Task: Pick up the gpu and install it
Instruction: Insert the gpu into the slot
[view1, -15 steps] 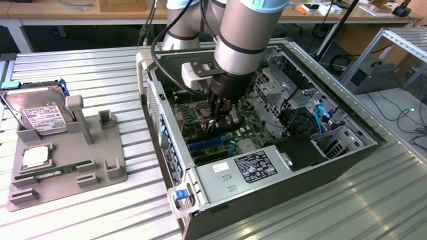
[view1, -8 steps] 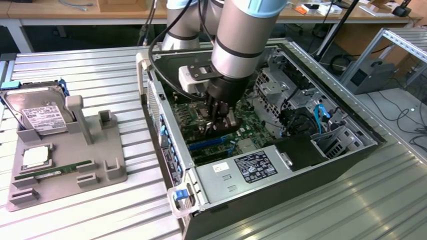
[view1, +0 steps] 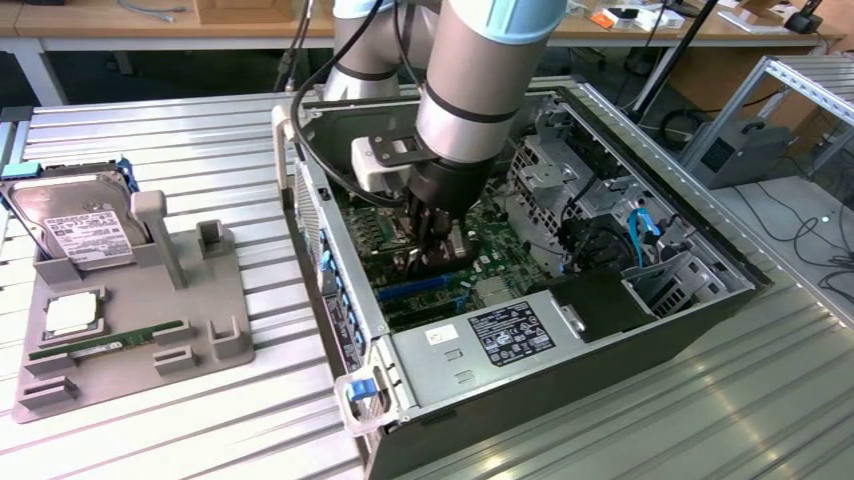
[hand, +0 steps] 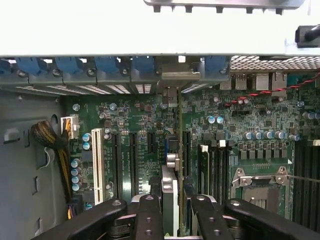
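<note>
Ribbed metal tabletop (view1: 200, 130) is being lit evenly from above. Wooden workbenches (view1: 160, 30) are being seen behind it, cables (view1: 814, 235) are lying across grey floor at the exterior view's right, beside an aluminium frame (view1: 787, 75).

Even bright room light; wrist view top overexposed.

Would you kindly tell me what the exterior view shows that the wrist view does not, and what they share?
The exterior view alone takes in the grey holder tray beside the computer case, with a hard drive and a RAM stick on it, plus the arm. The wrist view alone gives the white expansion slot and the CPU socket. Both share the motherboard and the pincer holding the gpu edge-on over the slots.
</note>
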